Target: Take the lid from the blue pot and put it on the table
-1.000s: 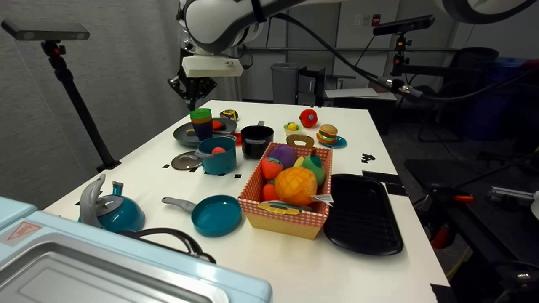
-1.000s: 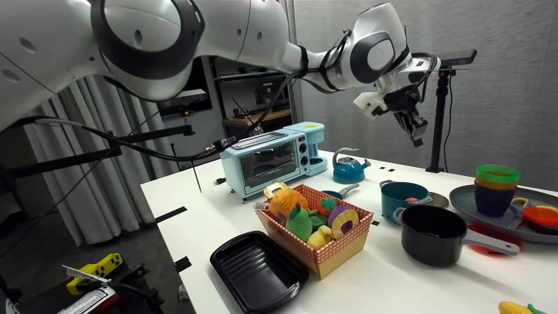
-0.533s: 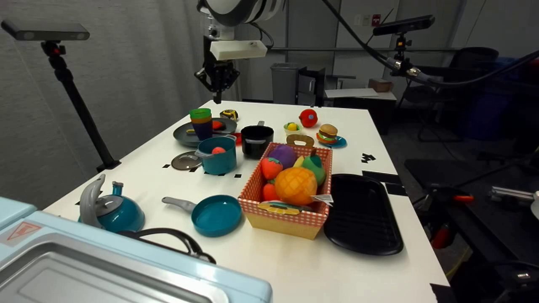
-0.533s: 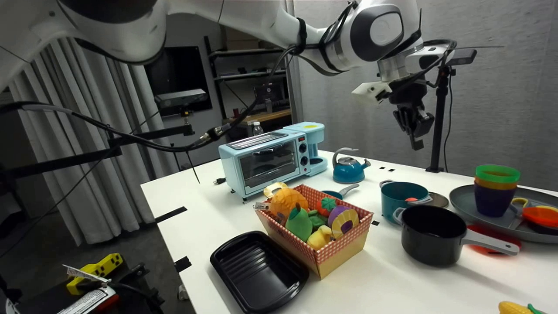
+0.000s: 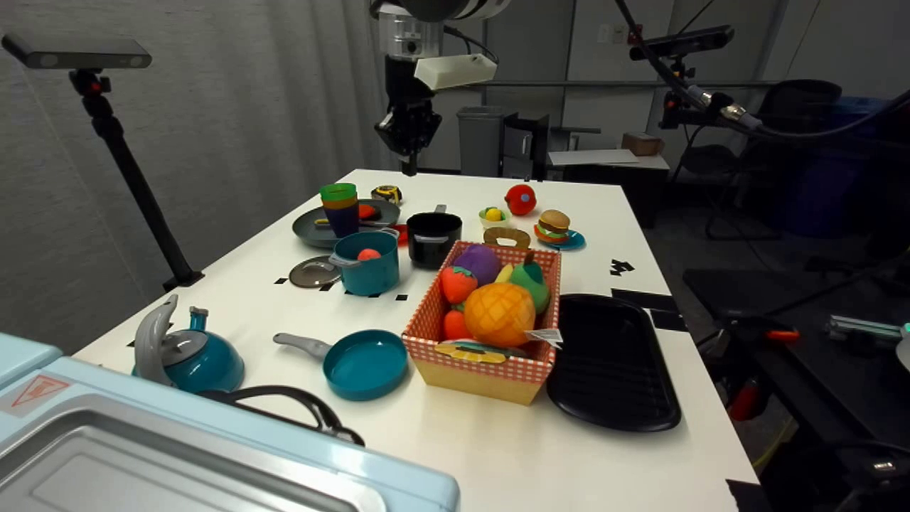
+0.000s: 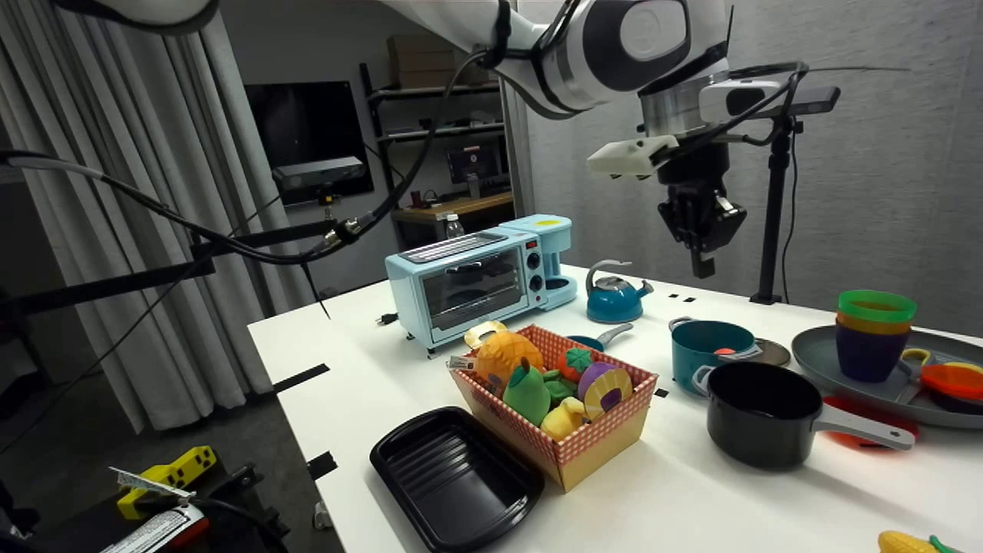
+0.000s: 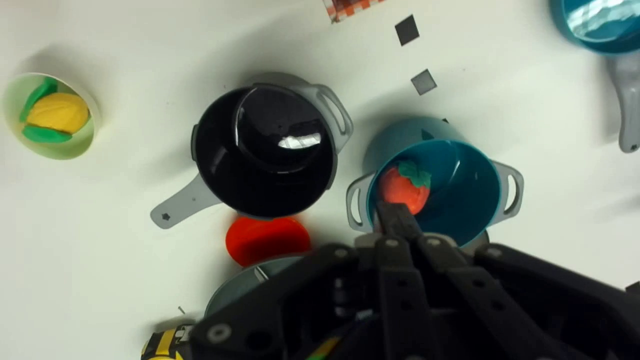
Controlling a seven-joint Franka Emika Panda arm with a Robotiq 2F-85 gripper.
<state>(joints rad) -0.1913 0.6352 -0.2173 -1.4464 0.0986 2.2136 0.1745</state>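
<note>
In an exterior view, my gripper (image 5: pixel 409 168), its tips pinched together on nothing, has swung high above the blue pot (image 5: pixel 372 276) from 11 to 1 o'clock. The lid (image 5: pixel 311 273) has stayed on the table (image 5: pixel 498 455), just beside that pot at 9 o'clock, so I think I'm done.

The desk (image 5: pixel 583 466) is white with black tape (image 6: pixel 302 377). The pot (image 5: pixel 375 275) is teal-blue with grey handles, and the fruit (image 7: pixel 401 191) inside is coral red with a green top. The lid (image 5: pixel 313 274) is brownish grey with a paler rim. The kettle (image 5: pixel 212 366) and the pan (image 5: pixel 366 363) are teal with grey handles. The saucepan (image 6: pixel 756 438) and the tray (image 5: pixel 611 363) are black, the plate (image 5: pixel 309 231) dark grey. The cups (image 6: pixel 872 353) run green, orange, purple from the top. The basket (image 5: pixel 476 380) has red-and-white gingham above tan; the pineapple (image 5: pixel 500 313) is orange with a lattice pattern.
</note>
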